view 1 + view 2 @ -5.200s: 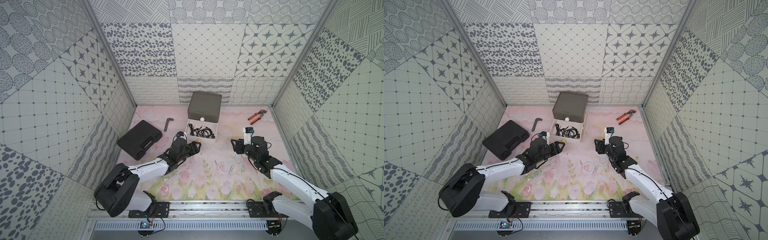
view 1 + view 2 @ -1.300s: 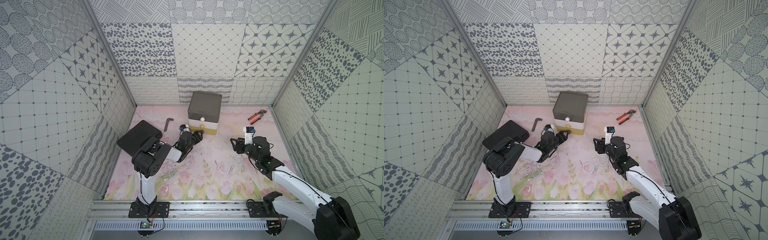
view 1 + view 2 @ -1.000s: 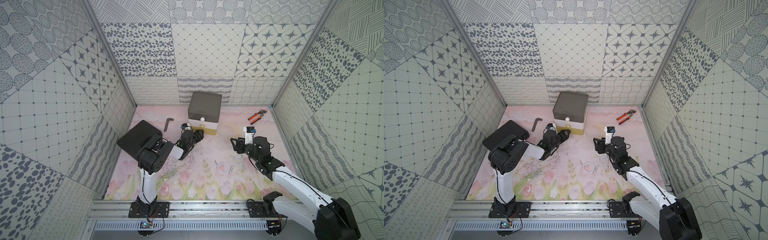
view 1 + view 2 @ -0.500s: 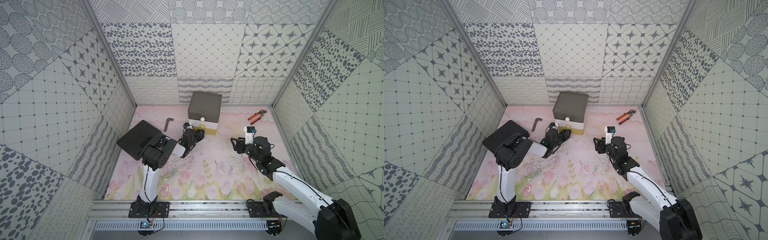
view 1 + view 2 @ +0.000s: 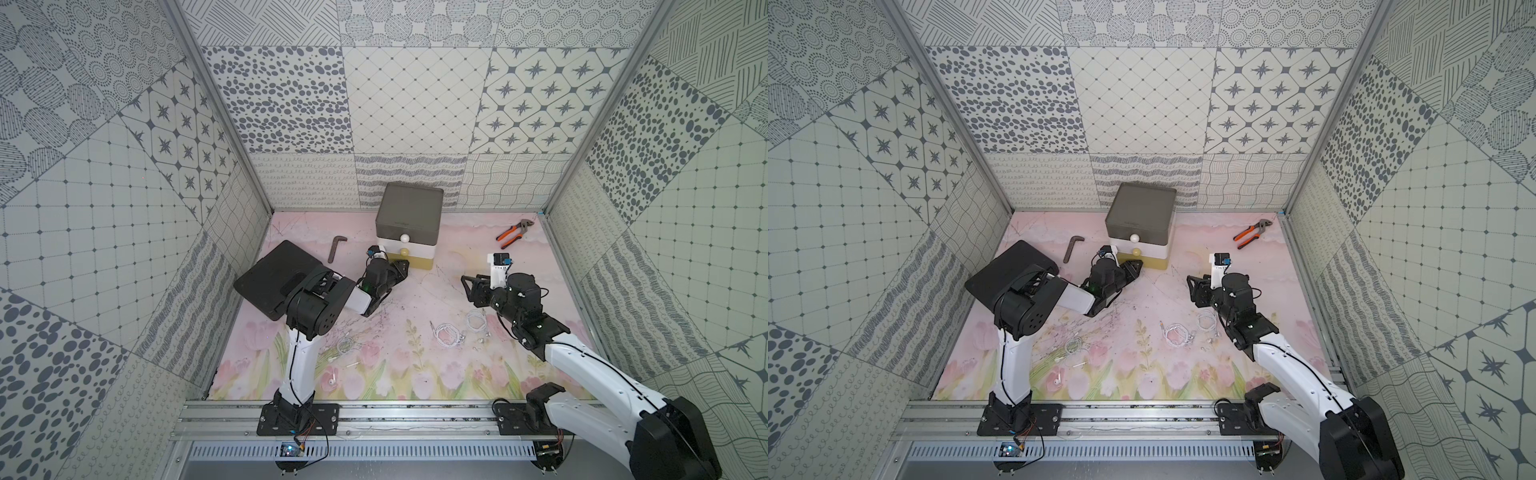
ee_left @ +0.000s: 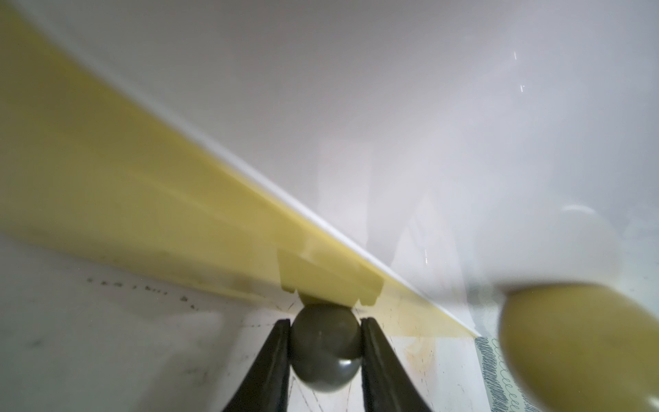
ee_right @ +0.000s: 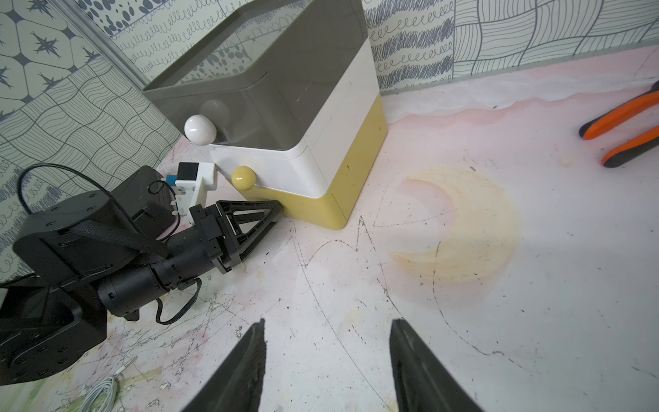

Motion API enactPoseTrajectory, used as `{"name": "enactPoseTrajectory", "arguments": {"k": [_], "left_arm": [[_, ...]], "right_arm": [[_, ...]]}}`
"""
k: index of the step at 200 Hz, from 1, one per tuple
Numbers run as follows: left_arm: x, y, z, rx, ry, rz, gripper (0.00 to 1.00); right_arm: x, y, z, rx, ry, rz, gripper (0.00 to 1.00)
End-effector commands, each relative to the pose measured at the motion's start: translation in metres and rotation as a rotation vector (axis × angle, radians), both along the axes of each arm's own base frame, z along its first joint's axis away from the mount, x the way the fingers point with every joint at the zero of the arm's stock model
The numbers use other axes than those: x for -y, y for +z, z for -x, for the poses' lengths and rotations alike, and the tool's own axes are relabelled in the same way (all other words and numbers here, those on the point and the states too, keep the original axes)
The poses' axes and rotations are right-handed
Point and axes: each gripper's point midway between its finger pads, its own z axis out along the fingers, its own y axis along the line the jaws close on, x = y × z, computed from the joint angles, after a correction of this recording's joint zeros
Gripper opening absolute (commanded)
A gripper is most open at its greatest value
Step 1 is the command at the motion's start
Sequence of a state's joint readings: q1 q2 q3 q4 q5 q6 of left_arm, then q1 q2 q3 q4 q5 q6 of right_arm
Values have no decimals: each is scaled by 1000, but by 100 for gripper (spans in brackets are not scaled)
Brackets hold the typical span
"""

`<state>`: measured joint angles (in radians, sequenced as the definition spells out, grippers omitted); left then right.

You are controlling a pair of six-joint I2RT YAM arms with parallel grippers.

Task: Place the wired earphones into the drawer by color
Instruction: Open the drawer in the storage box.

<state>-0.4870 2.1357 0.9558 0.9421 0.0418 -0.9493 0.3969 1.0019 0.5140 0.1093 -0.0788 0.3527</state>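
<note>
- Top views: the drawer (image 5: 409,216) sits against the back wall with all three tiers pushed in. The left gripper (image 5: 401,266) is right at its yellow bottom tier.
- The right gripper (image 5: 467,286) hovers over the floral mat (image 5: 415,374), well apart from the drawer. Its jaws are spread and there's nothing between them.
- White earphones lie on the mat, two bundles (image 5: 446,332) near the right arm and one (image 5: 345,345) near the left arm.
- Other stuff: black case (image 5: 274,278), hex key (image 5: 336,247), orange pliers (image 5: 513,230).
- Left wrist: both fingers (image 6: 274,356) press on the sides of the dark ball knob (image 6: 325,351) on the yellow tier (image 6: 142,199), so it's a narrow grip on that knob.
- Right wrist: fingers (image 7: 246,367) wide and empty above the scuffed mat. The drawer (image 7: 321,89) is ahead, with the left gripper (image 7: 274,210) at its base.
- The little white module (image 7: 194,182) on the left wrist is too small to read.
</note>
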Motion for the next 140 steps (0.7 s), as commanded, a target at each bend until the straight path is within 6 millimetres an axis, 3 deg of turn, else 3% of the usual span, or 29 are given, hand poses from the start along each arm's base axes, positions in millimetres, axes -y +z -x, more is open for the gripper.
{"name": "enactPoseTrajectory", "arguments": {"k": [1, 58, 140], "left_arm": [[0, 17, 0, 58, -16, 44, 29], [-2, 24, 17, 63, -15, 51, 28], [-3, 24, 64, 50, -22, 47, 27]], "right_arm": [[0, 5, -3, 26, -8, -19, 59], [0, 2, -4, 18, -11, -14, 59], [3, 0, -4, 18, -23, -6, 59]]}}
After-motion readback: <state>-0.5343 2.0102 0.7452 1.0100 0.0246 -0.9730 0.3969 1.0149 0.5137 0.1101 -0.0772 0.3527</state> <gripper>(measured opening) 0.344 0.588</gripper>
